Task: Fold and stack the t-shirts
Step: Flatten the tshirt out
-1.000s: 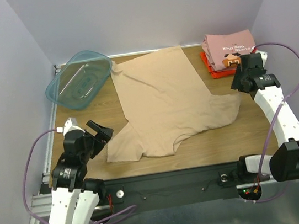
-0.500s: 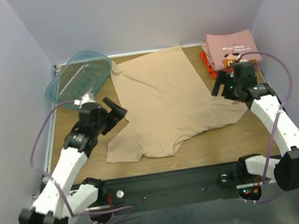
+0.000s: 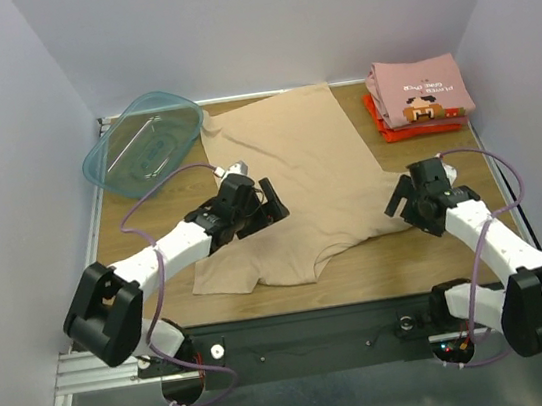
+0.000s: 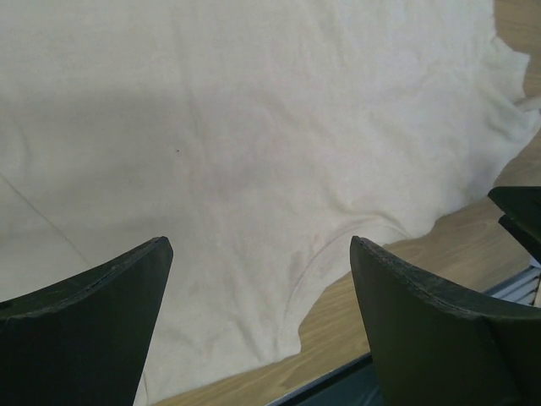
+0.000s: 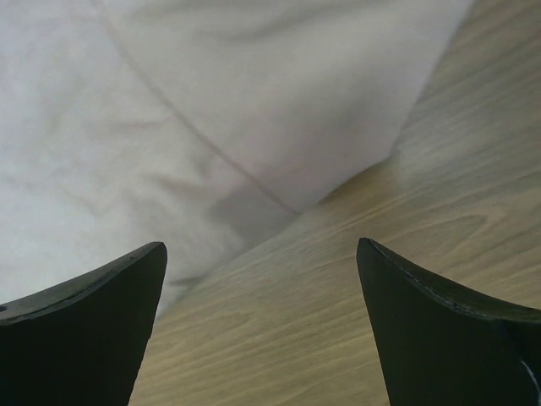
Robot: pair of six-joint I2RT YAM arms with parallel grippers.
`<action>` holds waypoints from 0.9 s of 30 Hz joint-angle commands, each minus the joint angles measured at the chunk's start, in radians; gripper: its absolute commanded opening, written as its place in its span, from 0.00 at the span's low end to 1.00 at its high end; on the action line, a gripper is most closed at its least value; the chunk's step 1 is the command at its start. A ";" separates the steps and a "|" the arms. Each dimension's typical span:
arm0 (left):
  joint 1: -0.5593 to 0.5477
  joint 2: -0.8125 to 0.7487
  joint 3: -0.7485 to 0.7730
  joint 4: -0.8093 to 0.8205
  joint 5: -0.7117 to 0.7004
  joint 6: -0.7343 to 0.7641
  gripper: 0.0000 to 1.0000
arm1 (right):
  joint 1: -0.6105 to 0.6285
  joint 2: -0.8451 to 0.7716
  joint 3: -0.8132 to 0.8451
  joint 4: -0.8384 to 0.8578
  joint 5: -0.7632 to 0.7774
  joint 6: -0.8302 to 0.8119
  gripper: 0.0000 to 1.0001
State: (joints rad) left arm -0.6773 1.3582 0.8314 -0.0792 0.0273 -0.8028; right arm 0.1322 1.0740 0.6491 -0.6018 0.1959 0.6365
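One tub: a translucent teal tub stands at the far left corner of the counter, just beside the hem end of the tan t-shirt; whether anything lies in it I cannot tell.
Tan t-shirt: it lies unfolded and mostly flat in the middle of the counter, with soft wrinkles. One sleeve reaches out to the right and the other end lies toward the near left.
Pink t-shirt: it is folded, with the cartoon print and white letters facing up, at the far right corner.
Red-orange t-shirt: it is folded under the pink one, and only its left and near edges show.
Left arm: it is stretched from its base toward the middle. The left tool is over the left part of the tan t-shirt, fingers wide apart, gripping nothing.
Right arm: it is bent inward. The right tool is over the edge of the right sleeve, where cloth meets wood, fingers wide apart, gripping nothing.
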 commanded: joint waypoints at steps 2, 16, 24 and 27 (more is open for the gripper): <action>-0.007 0.048 -0.023 0.064 -0.004 0.007 0.98 | -0.063 0.122 -0.009 0.031 0.106 0.106 1.00; -0.008 0.039 -0.149 0.075 -0.082 -0.024 0.98 | -0.066 0.268 0.040 0.333 -0.137 -0.073 0.00; -0.005 -0.014 -0.178 0.064 -0.116 -0.022 0.99 | 0.131 0.357 0.279 0.131 -0.021 -0.014 0.00; -0.007 -0.036 -0.183 0.039 -0.136 -0.026 0.98 | 0.225 0.441 0.426 0.071 0.040 0.032 0.03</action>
State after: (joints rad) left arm -0.6796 1.3731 0.6624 -0.0277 -0.0624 -0.8219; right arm 0.2737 1.4593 0.9463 -0.4572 0.1577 0.6231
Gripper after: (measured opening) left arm 0.985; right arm 0.041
